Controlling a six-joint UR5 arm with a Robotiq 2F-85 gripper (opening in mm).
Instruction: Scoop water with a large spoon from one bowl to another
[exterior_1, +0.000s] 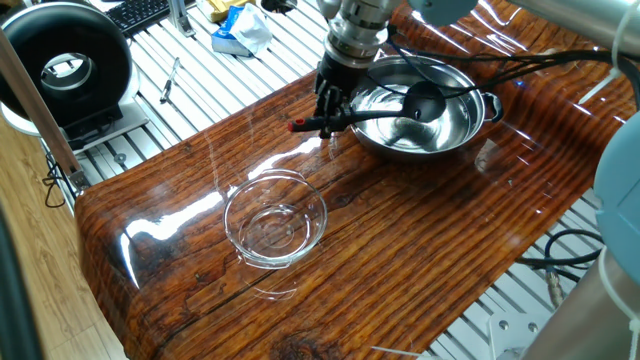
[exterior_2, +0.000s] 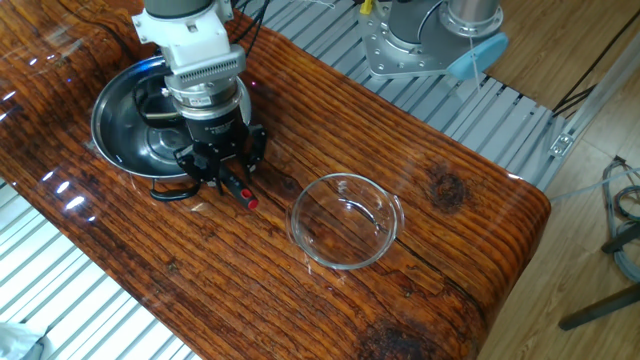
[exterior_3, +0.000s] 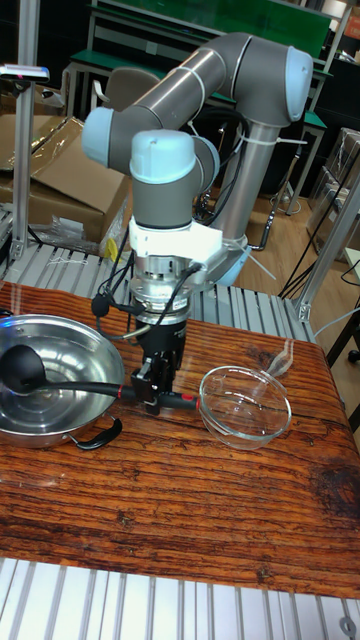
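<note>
The large spoon, a black ladle (exterior_1: 422, 100) (exterior_3: 20, 368), rests with its cup inside the steel bowl (exterior_1: 470, 125) (exterior_2: 105, 105) (exterior_3: 70, 335). Its handle leans over the bowl's rim, and the red-marked tip (exterior_2: 247, 200) points toward the glass bowl. My gripper (exterior_1: 330, 120) (exterior_2: 225, 172) (exterior_3: 152, 392) is lowered over the handle near that tip. Its fingers straddle the handle and look spread, so it is open. The clear glass bowl (exterior_1: 245, 190) (exterior_2: 300, 235) (exterior_3: 245, 405) stands apart on the wooden table. Water shows only as glints in the steel bowl.
The wooden tabletop (exterior_1: 400, 250) ends close behind the glass bowl. A round black device (exterior_1: 65, 70) and clutter (exterior_1: 240, 30) lie on the slatted metal surface beside it. Cables (exterior_1: 540, 65) trail past the steel bowl, and the arm's base (exterior_2: 420, 35) stands behind the table.
</note>
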